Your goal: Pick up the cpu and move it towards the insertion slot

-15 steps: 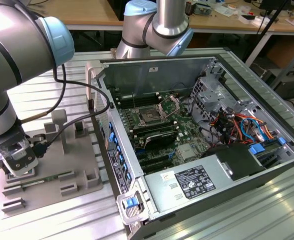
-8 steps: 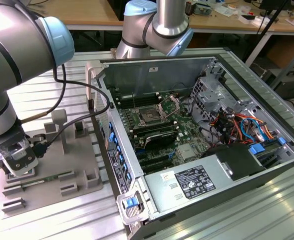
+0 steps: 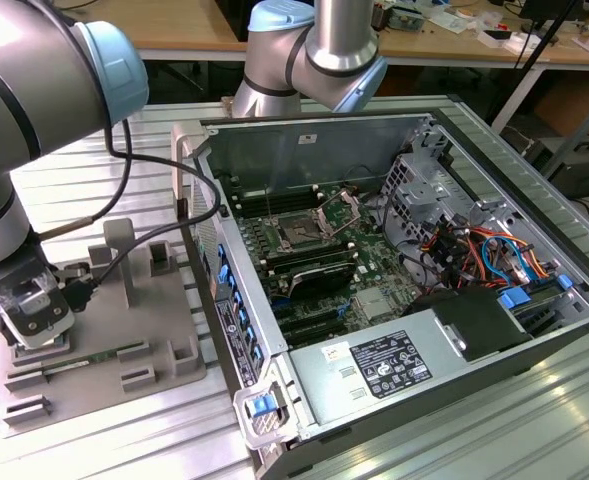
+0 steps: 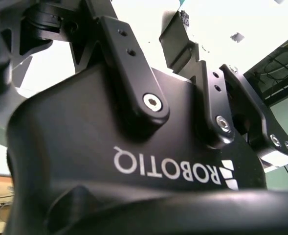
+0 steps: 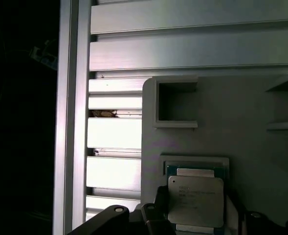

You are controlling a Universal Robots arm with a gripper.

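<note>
The cpu [image 5: 195,200] is seen in a recess near the edge of the grey tray [image 5: 241,122], flanked by the pincer [image 3: 36,318]; whether it is pinched cannot be told. With an off-centre grip, it could be tilted and dropped short of the insertion slot [image 3: 301,232]

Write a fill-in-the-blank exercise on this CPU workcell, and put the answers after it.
1. The end effector is above the grey tray, on the exterior view's ___ of the computer case.
2. The cpu is at the tray, so the insertion slot is ___.
3. The slot's hinged bracket stands ___.
4. The circuit board around the slot is ___.
Missing words: left; empty; open; green.
</note>
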